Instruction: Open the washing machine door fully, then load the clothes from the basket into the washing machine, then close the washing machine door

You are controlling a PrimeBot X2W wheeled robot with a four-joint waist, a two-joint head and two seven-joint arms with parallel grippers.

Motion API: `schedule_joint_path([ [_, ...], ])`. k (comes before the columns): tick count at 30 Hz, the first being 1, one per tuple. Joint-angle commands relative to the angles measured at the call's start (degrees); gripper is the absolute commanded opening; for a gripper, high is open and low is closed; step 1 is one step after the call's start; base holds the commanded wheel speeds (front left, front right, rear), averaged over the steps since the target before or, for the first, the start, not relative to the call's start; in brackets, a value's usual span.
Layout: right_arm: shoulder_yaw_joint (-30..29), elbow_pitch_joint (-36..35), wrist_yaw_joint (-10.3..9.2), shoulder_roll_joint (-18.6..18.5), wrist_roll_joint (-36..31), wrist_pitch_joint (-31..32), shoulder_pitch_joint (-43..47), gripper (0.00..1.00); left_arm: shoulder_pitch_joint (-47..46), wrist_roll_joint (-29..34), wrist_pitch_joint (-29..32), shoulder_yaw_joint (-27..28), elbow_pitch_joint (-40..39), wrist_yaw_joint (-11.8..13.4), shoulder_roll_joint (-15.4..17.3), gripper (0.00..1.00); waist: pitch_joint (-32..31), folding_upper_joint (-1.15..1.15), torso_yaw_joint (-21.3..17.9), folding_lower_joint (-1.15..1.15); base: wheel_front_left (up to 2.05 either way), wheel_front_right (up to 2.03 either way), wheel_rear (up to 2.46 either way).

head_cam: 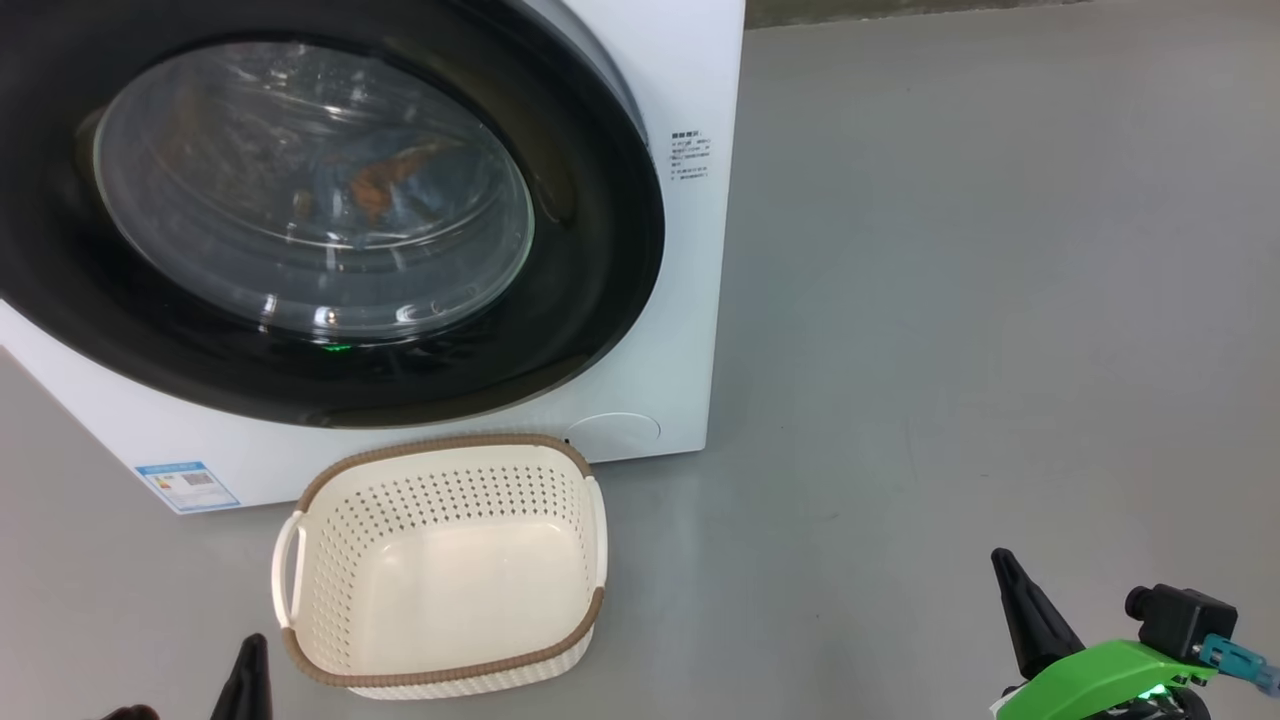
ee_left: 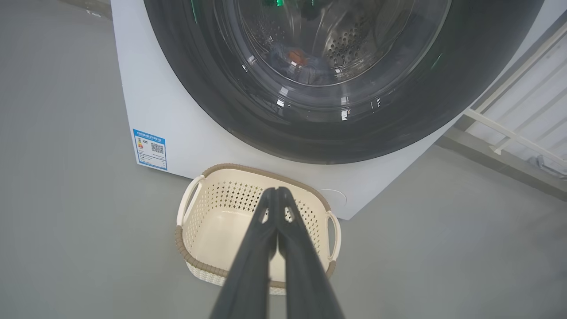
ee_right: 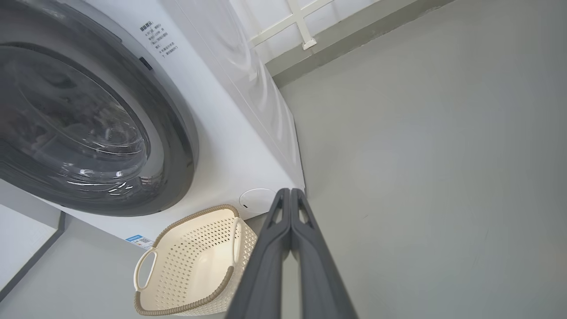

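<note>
Grey floor (head_cam: 980, 300), one washing machine (head_cam: 690, 330), and its one door (head_cam: 590, 260) sits shut against the front. One basket (head_cam: 440, 443) stands just in front, empty. Printed clothes (head_cam: 385, 180) show behind the glass (head_cam: 250, 260), can't count the bundles though. My left gripper (ee_left: 277, 190) and right gripper (ee_right: 290, 191) are both pinched closed on nothing, near the basket. I'd say all done.

The left tool (ee_left: 277, 191) and right tool (ee_right: 290, 191) have long dark grey tapering fingers (ee_left: 252, 266), slotted near the tips. The right wears a bright green shell (head_cam: 1100, 682), black block (head_cam: 1180, 615), blue plug (head_cam: 1240, 662).
</note>
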Motion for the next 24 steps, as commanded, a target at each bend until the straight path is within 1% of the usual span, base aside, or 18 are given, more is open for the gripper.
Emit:
schedule_joint_path([
  [1,-0.5,-1.8,0.01,-0.4,1.8,0.2,-1.1,0.0,-2.0,-1.5,0.2,0.9,-1.1,0.0,0.8,0.0,0.0,0.0,0.0,-0.01,0.0,0.0,0.0],
  [24,-2.9,-4.1,0.03,1.2,13.5,4.1,-0.9,0.0,-3.7,-14.4,4.1,2.1,-1.3,0.0,-0.1,0.0,-0.6,0.0,0.6,-0.01,0.0,0.0,0.0],
])
